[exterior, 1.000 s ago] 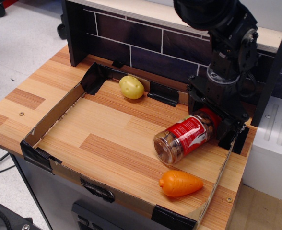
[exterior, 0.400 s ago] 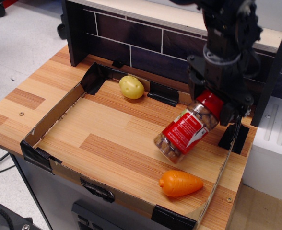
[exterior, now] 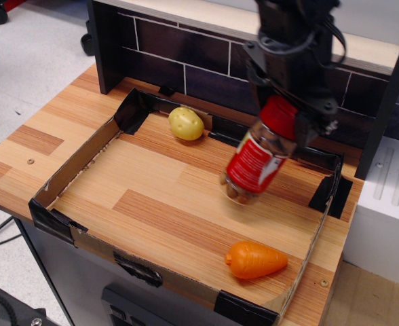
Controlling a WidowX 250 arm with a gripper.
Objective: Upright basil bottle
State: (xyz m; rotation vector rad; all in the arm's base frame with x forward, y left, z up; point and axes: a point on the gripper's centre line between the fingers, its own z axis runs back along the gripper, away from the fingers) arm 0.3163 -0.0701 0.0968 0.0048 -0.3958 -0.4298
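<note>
The basil bottle point(exterior: 255, 161) is a clear jar with a red cap, a red label and brownish contents. It hangs tilted in the air above the right part of the tray, cap end up and to the right, base down and to the left. My black gripper point(exterior: 283, 114) comes down from above and is shut on the bottle's red cap end. The fingertips are partly hidden by the cap.
A shallow cardboard tray point(exterior: 70, 168) with black taped corners lies on the wooden table. A yellow-green toy potato point(exterior: 186, 123) sits at its back wall. An orange toy carrot point(exterior: 256, 260) lies near its front right. A dark tiled back wall point(exterior: 186, 54) rises behind.
The gripper has lifted the bottle off the tray floor and carried it left. The bottle has swung from lying nearly flat to steeply tilted, cap up.
</note>
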